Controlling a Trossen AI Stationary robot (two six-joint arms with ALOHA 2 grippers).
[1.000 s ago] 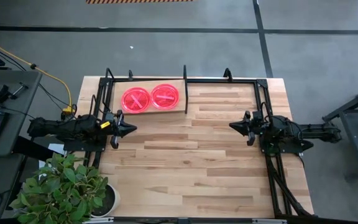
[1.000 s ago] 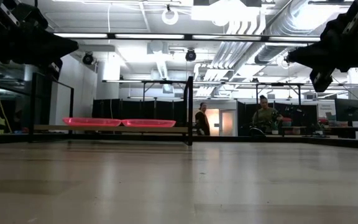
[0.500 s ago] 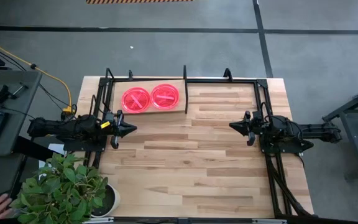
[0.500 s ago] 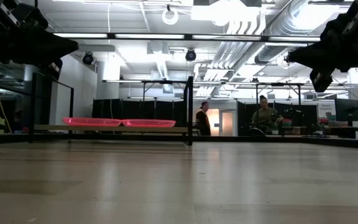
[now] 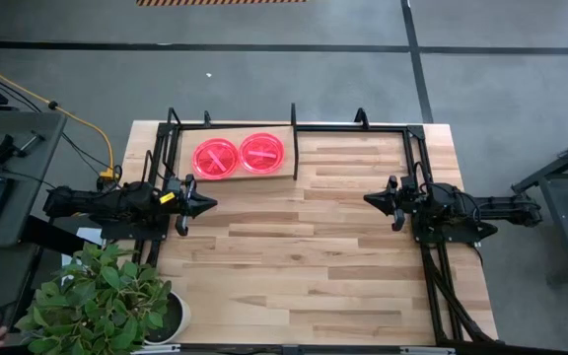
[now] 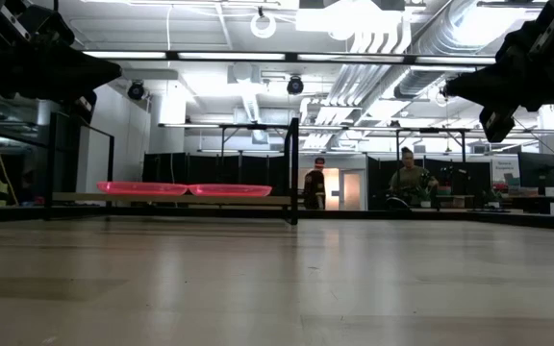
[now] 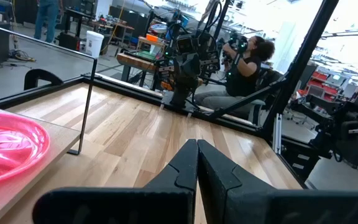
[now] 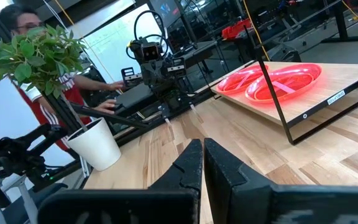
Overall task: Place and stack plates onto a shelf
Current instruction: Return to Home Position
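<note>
Two pink-red plates (image 5: 215, 158) (image 5: 262, 153) lie side by side on the light-wood shelf (image 5: 282, 168) at the table's far left. Whether more plates lie under them, I cannot tell. In the low view the plates (image 6: 142, 188) (image 6: 229, 189) rest flat on the shelf board (image 6: 258, 201). My left gripper (image 5: 210, 204) hovers shut over the table's left side, just near of the shelf, pointing right. My right gripper (image 5: 368, 200) hovers shut over the right side, pointing left. Both hang well above the tabletop and hold nothing.
The black tube frame (image 5: 294, 138) runs along the table's far edge and both sides, with a post at the shelf's right end. A potted plant (image 5: 102, 296) stands on the table's near left corner. Bare butcher-block tabletop (image 5: 304, 256) lies between the arms. People are in the room beyond (image 6: 410, 183).
Neither arm nor the plates have moved. A person's hand by the potted plant, off the table's near left corner, came into view and has drawn back toward the picture's edge.
</note>
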